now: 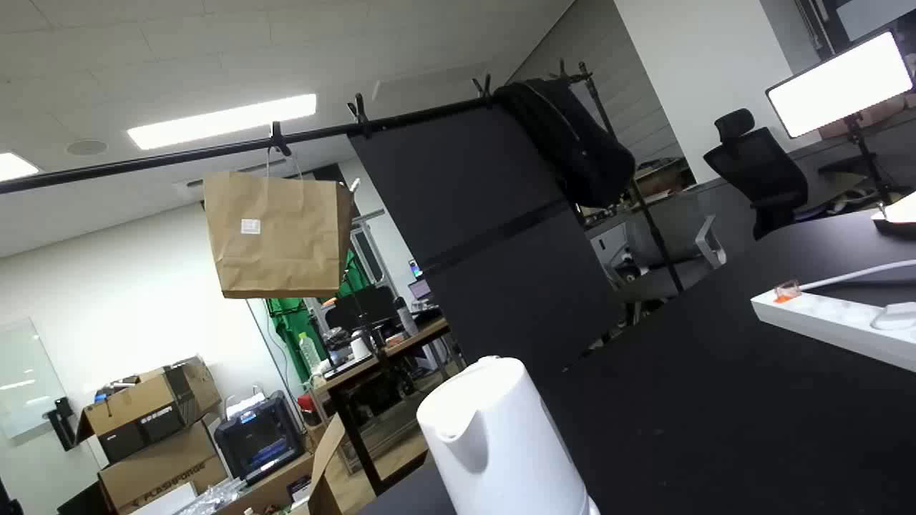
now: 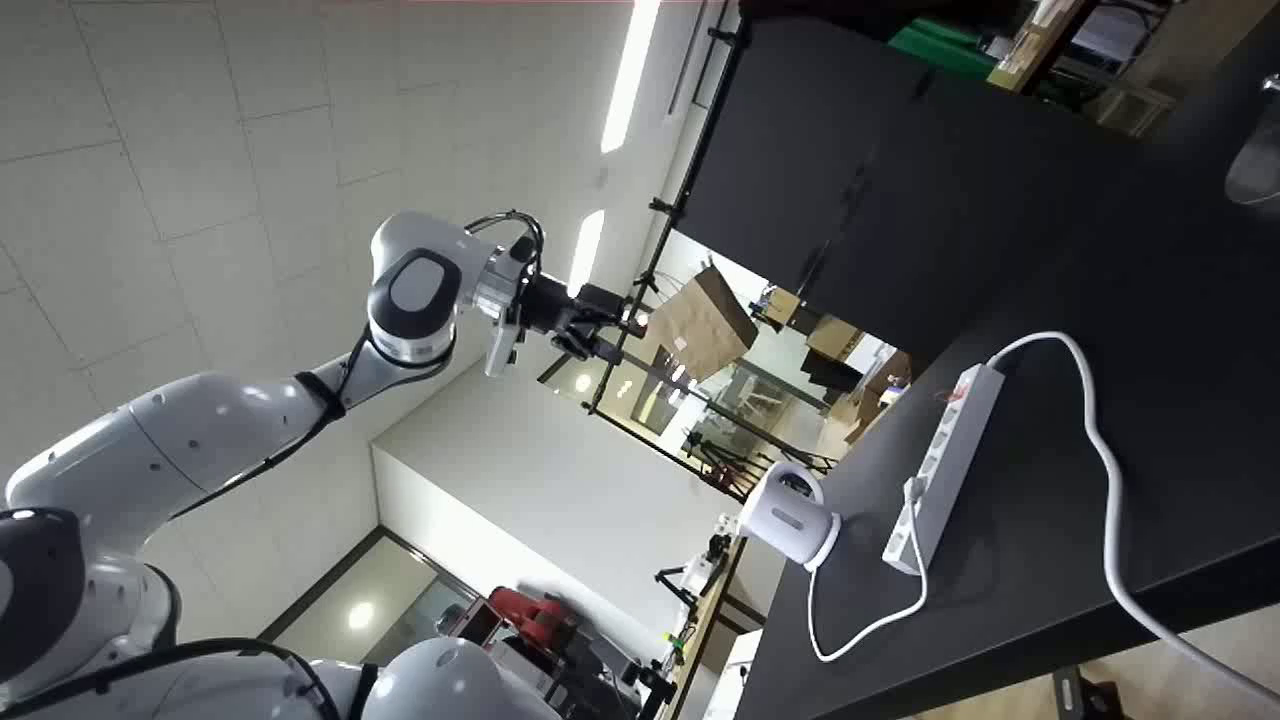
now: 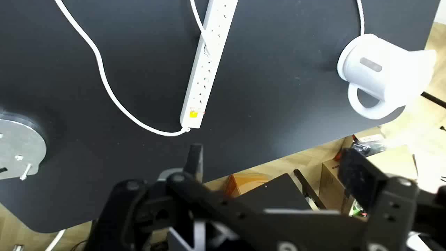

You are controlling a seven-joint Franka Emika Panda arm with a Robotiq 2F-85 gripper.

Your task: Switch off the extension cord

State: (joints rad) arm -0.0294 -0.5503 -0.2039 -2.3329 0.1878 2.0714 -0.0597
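Note:
A white extension cord, a long socket strip [image 1: 823, 322] [image 2: 962, 460] [image 3: 202, 82], lies on a black table. Its orange switch [image 1: 786, 295] [image 2: 957, 392] looks yellow-orange in the wrist view [image 3: 193, 114]. It sits at the end where the strip's thick white cable [image 3: 104, 75] comes out. Whether the switch is on or off cannot be told. A white plug [image 2: 913, 488] sits in one socket of the strip. My gripper [image 2: 615, 335] [image 3: 275, 162] is open and empty, high above the table and apart from the strip. Its fingers are wide apart in the wrist view.
A white kettle [image 1: 501, 443] [image 2: 790, 515] [image 3: 379, 73] stands near the table edge, with its thin cord [image 2: 850, 640] running to the strip. A round metal clamp base [image 3: 21, 148] is on the table. A paper bag [image 1: 279, 236] hangs from a black bar beyond the table.

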